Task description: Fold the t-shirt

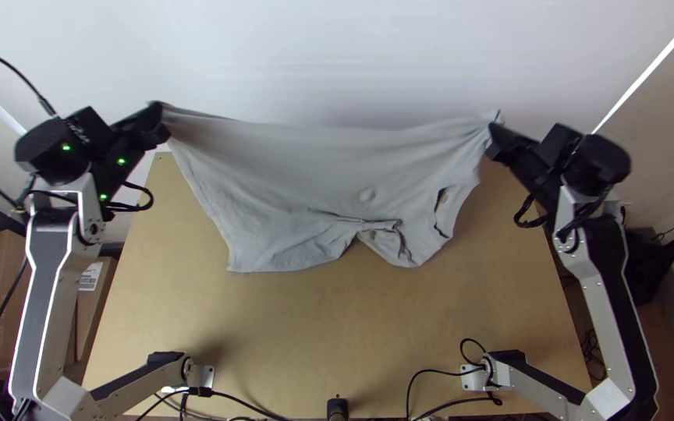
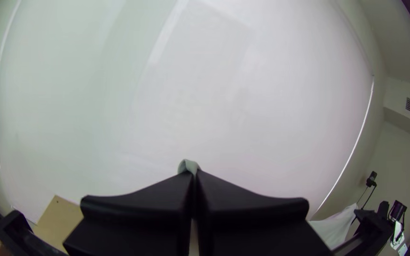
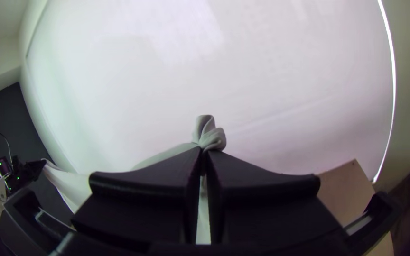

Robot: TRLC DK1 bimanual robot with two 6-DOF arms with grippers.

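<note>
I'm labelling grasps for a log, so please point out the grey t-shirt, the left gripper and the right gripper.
Grey t-shirt (image 1: 274, 164): top view, broad upper part of the hanging cloth.
Left gripper (image 2: 194, 174): left wrist view, midway between its fingertips.
Right gripper (image 3: 204, 152): right wrist view, midway between its fingertips.

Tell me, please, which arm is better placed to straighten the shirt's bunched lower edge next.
Probably the right: the right pincer grips the shirt nearer that bunching, while the left pincer holds the farther end.

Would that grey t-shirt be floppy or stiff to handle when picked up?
Likely floppy: the t-shirt sags between the left gripper and the right gripper. It will probably bunch where pinched, as it does at the right one.
</note>
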